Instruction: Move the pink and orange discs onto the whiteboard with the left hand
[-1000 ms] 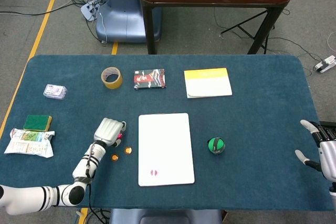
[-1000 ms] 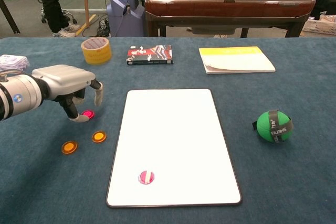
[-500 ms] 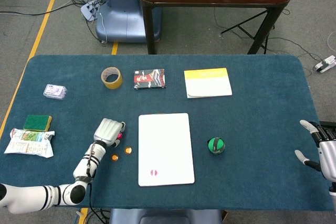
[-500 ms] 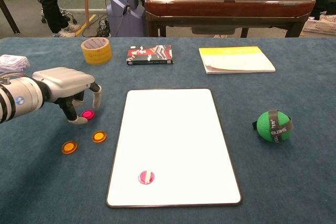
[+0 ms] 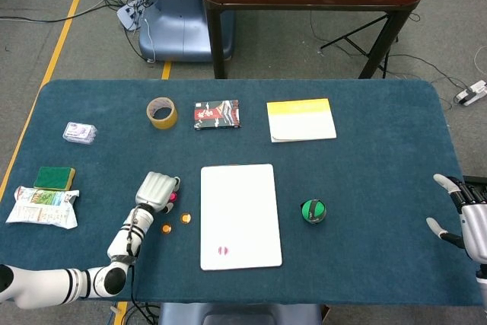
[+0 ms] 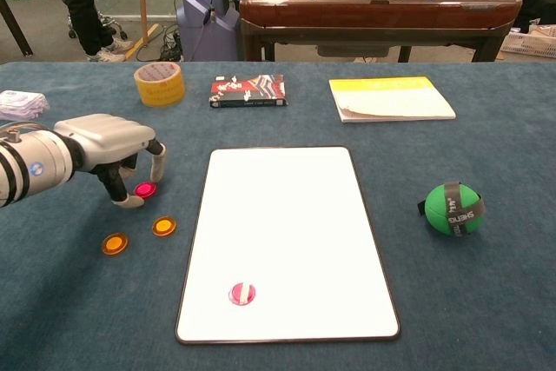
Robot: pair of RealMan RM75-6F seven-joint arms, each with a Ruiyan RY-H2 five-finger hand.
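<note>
A dark blue felt counter (image 6: 486, 301) carries a flat, rounded-corner whiteboard (image 6: 287, 223) bearing one striped pink disc (image 6: 242, 293). The left hand (image 6: 113, 149) arches, fingers curled, over a glossy pink disc (image 6: 145, 188), seemingly not gripping it; two round orange discs (image 6: 139, 235) lie beside. The right hand (image 5: 464, 215) rests with fingers spread, holding nothing.

Your head view looks steeply down over the whole table (image 5: 380, 150); your chest view looks down across it at a slant, nearer. Both share the whiteboard (image 6: 287, 232).

path to whiteboard (image 6: 287, 215): open felt | 2 orange discs (image 6: 163, 226) beside it | ball (image 6: 452, 208) well right

tape roll (image 5: 161, 113), green ball (image 5: 313, 211), yellow notepad (image 5: 301, 119), sponge (image 5: 55, 178)
</note>
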